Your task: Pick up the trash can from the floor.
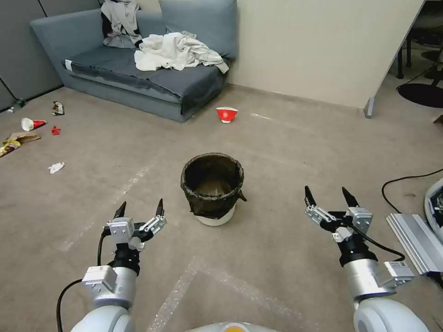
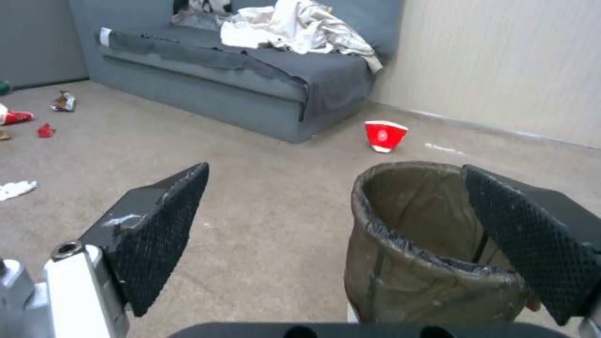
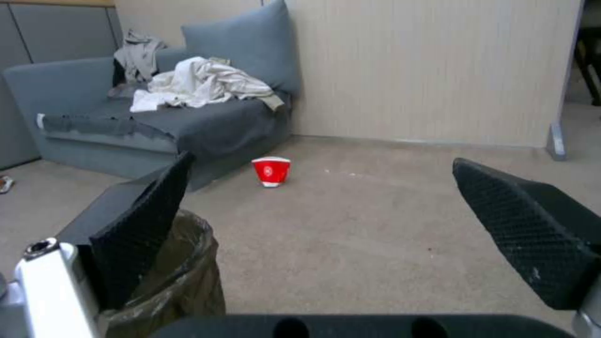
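The trash can stands upright on the floor in the middle of the head view, a small white bin with a dark bag folded over its rim. My left gripper hovers open to its left, a short gap away, and my right gripper hovers open farther off to its right. Neither touches it. In the left wrist view the trash can sits partly behind one finger pad. The right wrist view catches its bagged rim beside one finger pad.
A grey sofa with heaped clothes stands behind, and a red-and-white paper cup lies near its corner. Litter is scattered on the left. A cable and an aluminium rail lie at the right.
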{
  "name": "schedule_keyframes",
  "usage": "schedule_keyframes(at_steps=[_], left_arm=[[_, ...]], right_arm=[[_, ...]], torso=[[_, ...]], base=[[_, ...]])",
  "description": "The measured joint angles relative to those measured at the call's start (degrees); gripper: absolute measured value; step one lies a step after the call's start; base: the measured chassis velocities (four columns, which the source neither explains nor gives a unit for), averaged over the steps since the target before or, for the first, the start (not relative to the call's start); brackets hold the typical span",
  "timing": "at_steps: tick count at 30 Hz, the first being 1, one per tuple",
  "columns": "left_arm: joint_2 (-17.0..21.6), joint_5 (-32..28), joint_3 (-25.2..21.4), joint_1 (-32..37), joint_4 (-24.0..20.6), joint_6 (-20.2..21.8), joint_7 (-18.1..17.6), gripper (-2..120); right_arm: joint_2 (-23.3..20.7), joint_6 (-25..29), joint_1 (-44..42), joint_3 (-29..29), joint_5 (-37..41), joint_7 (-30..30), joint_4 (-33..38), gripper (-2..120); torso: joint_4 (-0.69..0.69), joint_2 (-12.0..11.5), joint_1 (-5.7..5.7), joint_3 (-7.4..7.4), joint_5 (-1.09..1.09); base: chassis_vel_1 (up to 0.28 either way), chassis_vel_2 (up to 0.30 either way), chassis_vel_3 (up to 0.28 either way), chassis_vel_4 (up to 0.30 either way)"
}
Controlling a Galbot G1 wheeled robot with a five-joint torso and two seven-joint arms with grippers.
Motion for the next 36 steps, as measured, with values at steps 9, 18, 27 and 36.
schedule_keyframes(at_steps=[9, 18, 27, 36], left_arm=[[0.0, 0.0, 0.0, -0.2, 0.1, -0.1, 0.0, 100], [0.0, -0.1, -0.1, -0.6, 0.5, 0.0, 0.0, 100], [0.0, -0.2, -0.2, -1.0, 1.1, 0.0, 0.0, 100], [0.5, -0.6, -0.2, -2.0, 2.0, 0.5, 0.0, 100]], right_arm=[[0.0, 0.0, 0.0, 0.0, 0.0, -0.5, -0.2, 100], [0.0, 0.1, 0.1, -0.1, -0.1, -1.0, -0.4, 100], [0.0, 0.1, 0.2, -0.1, -0.2, -1.0, -0.6, 100], [0.1, 0.1, 0.2, -0.2, -0.3, -1.0, -0.9, 100]], torso=[[0.00, 0.0, 0.00, 0.00, 0.00], [0.00, 0.0, 0.00, 0.00, 0.00], [0.00, 0.0, 0.00, 0.00, 0.00], [0.00, 0.0, 0.00, 0.00, 0.00]], base=[[-0.053, 0.053, 0.050, -0.045], [-0.091, 0.095, 0.104, -0.097], [-0.083, 0.076, 0.080, -0.084], [-0.094, 0.102, 0.099, -0.108]])
